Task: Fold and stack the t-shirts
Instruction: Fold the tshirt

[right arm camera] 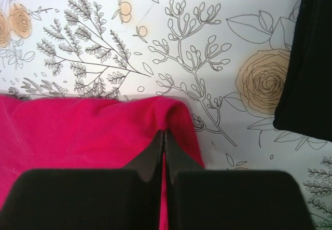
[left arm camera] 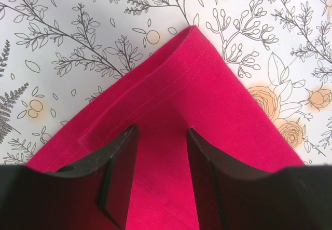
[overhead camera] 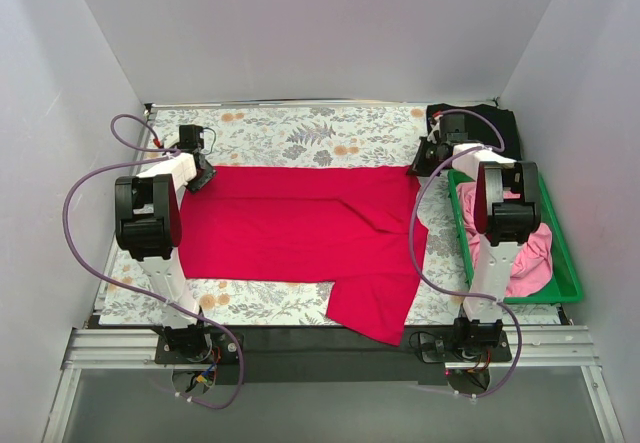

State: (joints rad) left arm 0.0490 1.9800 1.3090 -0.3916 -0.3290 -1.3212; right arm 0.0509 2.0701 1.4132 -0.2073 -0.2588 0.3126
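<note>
The crimson red t-shirt [overhead camera: 300,223] lies spread across the floral tablecloth [overhead camera: 300,138], and one part hangs over the near edge. My left gripper [overhead camera: 200,178] sits at its far left corner. In the left wrist view the left gripper [left arm camera: 161,136] is open, its jaws astride the hemmed corner of the red cloth [left arm camera: 181,84], which lies flat between them. My right gripper [overhead camera: 425,163] is at the far right corner. In the right wrist view the right gripper [right arm camera: 164,134] is shut, pinching a raised fold of the red t-shirt [right arm camera: 78,131].
A black t-shirt [overhead camera: 490,123] lies at the back right corner, and its edge shows as dark cloth [right arm camera: 308,58] in the right wrist view. A green bin [overhead camera: 566,263] along the right side holds pink t-shirts [overhead camera: 535,258]. White walls enclose the table.
</note>
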